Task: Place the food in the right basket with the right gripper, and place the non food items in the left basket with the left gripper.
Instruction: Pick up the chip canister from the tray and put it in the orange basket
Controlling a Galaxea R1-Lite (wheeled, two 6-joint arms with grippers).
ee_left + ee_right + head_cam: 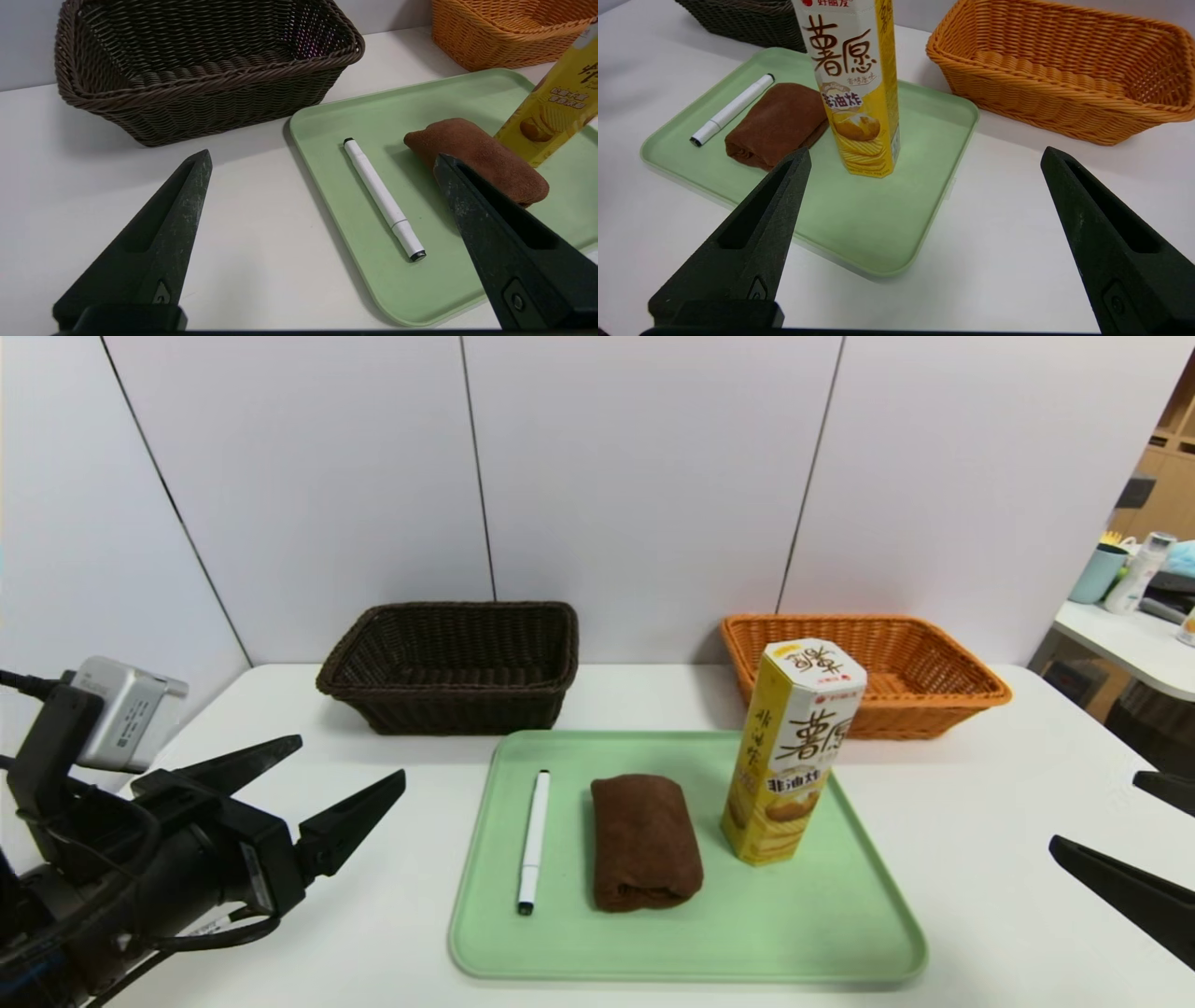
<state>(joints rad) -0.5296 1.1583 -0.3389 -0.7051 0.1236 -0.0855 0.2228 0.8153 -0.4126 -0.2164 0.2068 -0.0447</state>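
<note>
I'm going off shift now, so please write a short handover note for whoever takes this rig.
Left gripper: open, empty, left of the green tray.
Right gripper: open, empty, at the tray's right.
On the tray: white marker pen, brown rolled towel, snack box standing upright.
Dark brown basket and orange basket: both empty.
Done: nothing.
Left: box to orange basket, right gripper; pen and towel to dark basket, left gripper.
</note>
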